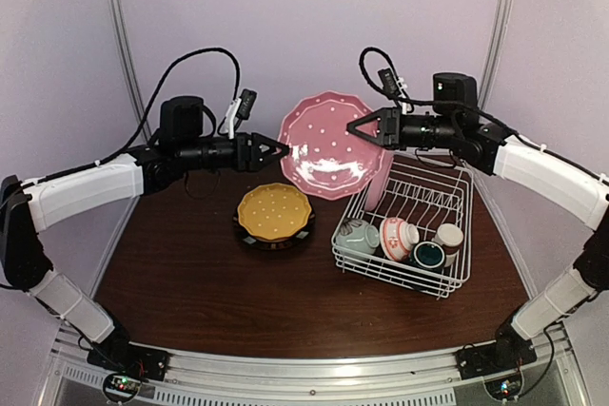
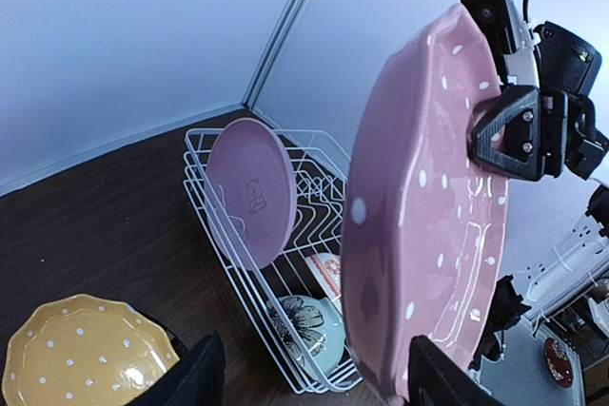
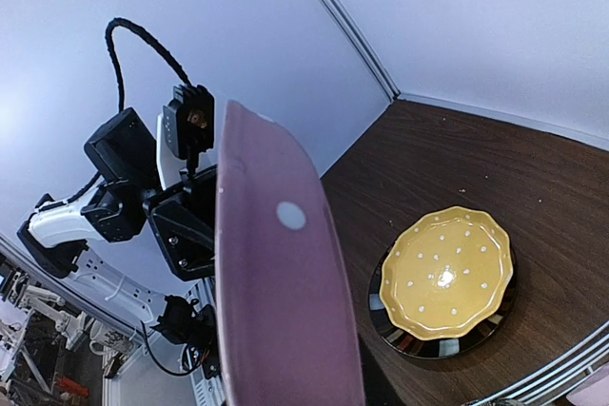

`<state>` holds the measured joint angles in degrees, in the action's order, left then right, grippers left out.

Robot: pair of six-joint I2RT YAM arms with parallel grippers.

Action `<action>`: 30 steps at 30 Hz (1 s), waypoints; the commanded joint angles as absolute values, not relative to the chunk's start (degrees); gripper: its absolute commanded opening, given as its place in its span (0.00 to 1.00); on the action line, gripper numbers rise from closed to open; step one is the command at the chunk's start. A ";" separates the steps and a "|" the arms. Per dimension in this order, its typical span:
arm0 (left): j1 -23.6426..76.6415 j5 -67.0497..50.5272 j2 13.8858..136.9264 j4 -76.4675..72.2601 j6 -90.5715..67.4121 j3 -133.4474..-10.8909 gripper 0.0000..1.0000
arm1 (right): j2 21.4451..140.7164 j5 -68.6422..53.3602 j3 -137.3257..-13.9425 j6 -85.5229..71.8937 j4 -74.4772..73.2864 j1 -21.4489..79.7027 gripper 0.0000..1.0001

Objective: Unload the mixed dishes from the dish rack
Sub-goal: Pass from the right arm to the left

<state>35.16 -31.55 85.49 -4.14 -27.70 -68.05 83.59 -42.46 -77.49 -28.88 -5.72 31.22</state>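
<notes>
Currently the dotted plate (image 1: pixel 324 154) hangs in mid-air above the worktop (image 1: pixel 190 282), tilted near upright, between the two arms & up-left of the rack (image 1: pixel 395 274).

R jaws are clamped on its right rim. In the L wrist view one black R finger (image 2: pixel 519 135) lies flat on the plate's face, w/ the other behind the rim. R wrist view shows only the plate edge-on through the centre; R's own fingers can't be made out there.

L jaws are spread wide at the plate's opposite (left) rim. In the L wrist view the two L fingers (image 2: pixel 195 377) sit far apart at the bottom of frame. The plate's lower edge is in the gap, close to the right-hand one; can't tell if it touches. L has hold of nothing.

Below the held plate, the yellow plate (image 1: pixel 274 211) sits stacked on the black-rimmed plate (image 1: pixel 275 245) on the worktop, near the rack's left end but apart from it.

In the rack, a plain pink plate (image 2: pixel 252 192) stands upright among the prongs at the far left corner. Along the near side, L to R: green bowl (image 1: pixel 355 235), red bowl (image 1: pixel 395 235) tipped on its side, then 2 cups, one (image 1: pixel 428 255) near the front wire & one (image 1: pixel 448 235) just behind it.
</notes>
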 commanded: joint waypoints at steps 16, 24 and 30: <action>35.33 -34.80 88.39 -10.06 -31.15 -70.32 0.25 | 82.98 -45.01 -76.69 -27.96 1.76 32.87 0.00; 35.29 -33.26 88.78 -9.42 -32.13 -70.66 0.00 | 83.36 -43.94 -76.72 -27.86 1.01 32.85 0.03; 34.33 -31.77 88.89 -8.01 -34.56 -70.81 0.00 | 84.41 -42.28 -76.27 -28.61 0.36 32.62 0.25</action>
